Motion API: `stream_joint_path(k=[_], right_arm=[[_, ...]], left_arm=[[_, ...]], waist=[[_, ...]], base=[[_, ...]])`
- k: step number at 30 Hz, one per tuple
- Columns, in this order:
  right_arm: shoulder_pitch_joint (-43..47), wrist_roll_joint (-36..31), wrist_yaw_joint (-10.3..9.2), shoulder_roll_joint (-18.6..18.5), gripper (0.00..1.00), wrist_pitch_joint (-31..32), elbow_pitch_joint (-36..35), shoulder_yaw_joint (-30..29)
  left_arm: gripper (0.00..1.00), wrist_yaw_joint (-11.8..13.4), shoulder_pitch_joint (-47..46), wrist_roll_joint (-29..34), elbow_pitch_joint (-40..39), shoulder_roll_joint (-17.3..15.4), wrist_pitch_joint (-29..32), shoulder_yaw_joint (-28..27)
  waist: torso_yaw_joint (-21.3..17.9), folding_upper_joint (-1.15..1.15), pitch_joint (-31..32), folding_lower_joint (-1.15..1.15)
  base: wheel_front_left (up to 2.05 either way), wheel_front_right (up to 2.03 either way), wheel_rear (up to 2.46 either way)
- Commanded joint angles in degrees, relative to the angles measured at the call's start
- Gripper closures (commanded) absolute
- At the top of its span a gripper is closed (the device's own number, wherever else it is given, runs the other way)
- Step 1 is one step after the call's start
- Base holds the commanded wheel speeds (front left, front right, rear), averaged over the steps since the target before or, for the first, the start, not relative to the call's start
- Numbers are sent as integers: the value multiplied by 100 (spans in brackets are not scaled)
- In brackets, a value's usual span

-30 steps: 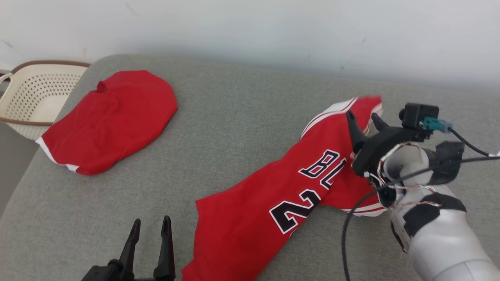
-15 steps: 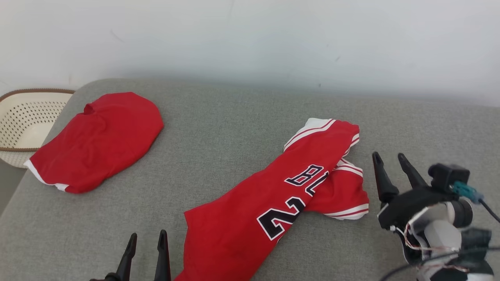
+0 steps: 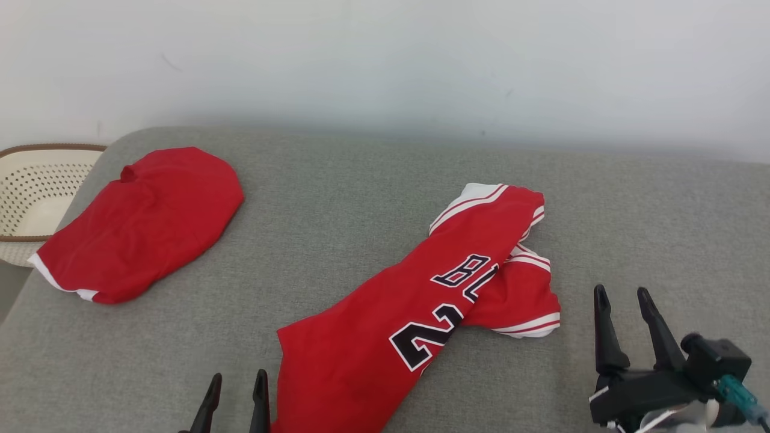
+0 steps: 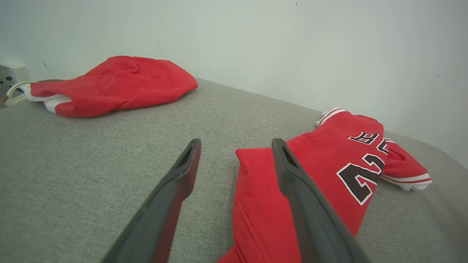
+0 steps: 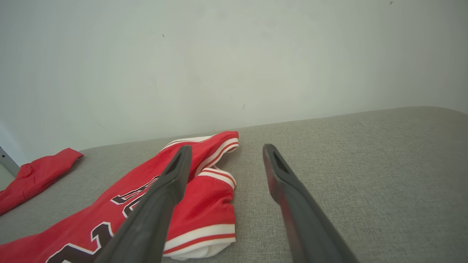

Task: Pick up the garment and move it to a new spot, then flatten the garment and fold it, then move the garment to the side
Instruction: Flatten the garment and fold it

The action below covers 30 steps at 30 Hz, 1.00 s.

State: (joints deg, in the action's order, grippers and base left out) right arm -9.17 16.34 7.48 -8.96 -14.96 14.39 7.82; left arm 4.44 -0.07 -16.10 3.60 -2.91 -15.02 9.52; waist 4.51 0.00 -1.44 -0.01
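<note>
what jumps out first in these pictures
A red jersey with black lettering and white trim lies crumpled across the middle of the grey cushion. A second red garment sits at the far left, next to a cream basket just off the cushion's edge.

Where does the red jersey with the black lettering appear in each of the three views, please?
Head view: the jersey lies lower centre, running diagonally to the bottom edge.
Left wrist view: the jersey sits right of centre, reaching the bottom edge.
Right wrist view: the jersey sits lower left, reaching the left edge.
Shared landmark: the other red garment, at the left in every view.
</note>
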Motion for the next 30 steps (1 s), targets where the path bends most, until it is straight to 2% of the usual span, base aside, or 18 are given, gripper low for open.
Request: stream_joint_path(k=[1,11,27,28,30], right_arm=[[135,-96,3,71,0,3,-104,-56],[306,-415,3,324,0,263,-554,-124],[167,-431,3,493,0,252,-527,-25],[159,-431,3,500,0,239,-519,-21],[171,-442,3,513,0,224,-504,-35]], left_arm=[[0,-35,-37,-25,81,2,-22,15],[0,-263,-558,92,696,0,-22,-40],[0,-558,-1336,206,2132,-91,-22,-318],[59,-575,-1379,189,2201,-90,-22,-352],[100,-597,-1461,238,2264,-94,-22,-385]], waist=[[-47,0,-32,1],[-439,0,-233,1],[-1008,0,-621,1],[-1031,0,-641,1],[-1050,0,-659,1]], base=[[0,0,0],[0,0,0],[0,0,0],[0,0,0],[0,0,0]])
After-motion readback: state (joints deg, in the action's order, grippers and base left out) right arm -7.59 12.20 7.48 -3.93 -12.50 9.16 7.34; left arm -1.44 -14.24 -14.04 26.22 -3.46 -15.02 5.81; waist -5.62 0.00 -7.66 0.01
